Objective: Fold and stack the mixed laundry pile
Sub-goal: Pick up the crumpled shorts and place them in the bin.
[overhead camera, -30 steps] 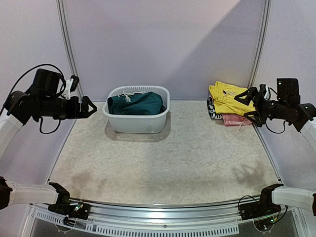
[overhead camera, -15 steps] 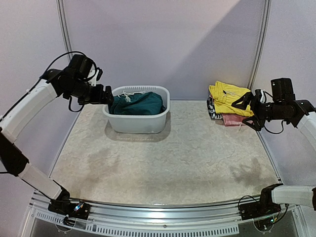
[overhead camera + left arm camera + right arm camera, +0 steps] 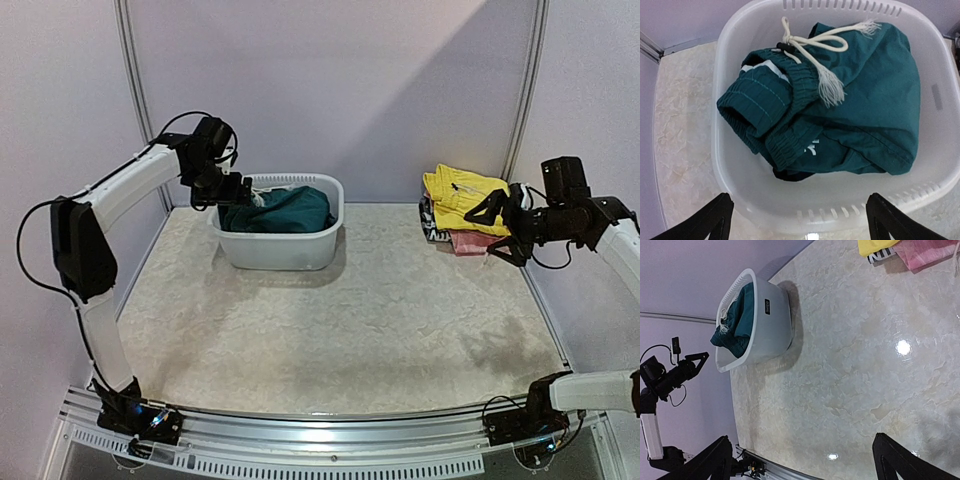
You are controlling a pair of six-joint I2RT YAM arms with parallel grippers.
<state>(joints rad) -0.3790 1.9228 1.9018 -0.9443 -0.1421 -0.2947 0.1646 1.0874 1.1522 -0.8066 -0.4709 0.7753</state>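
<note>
Jaws on our left gripper [image 3: 798, 200] and right gripper [image 3: 482, 230] are wide apart. We should lower the left and pinch the teal shorts [image 3: 875, 100] by the waistband [image 3: 800, 85], not the tub [image 3: 940, 165].

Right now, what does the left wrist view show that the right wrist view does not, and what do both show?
Only the left wrist view, looking straight down into the tub, shows the knot and frayed ends of the white drawstring and a dark cloth under the shorts. Only the right wrist view shows the yellow garment lying over a pink garment, and the left gripper near the tub's rim. Both show the white tub with the teal shorts inside, on the marbled table.
</note>
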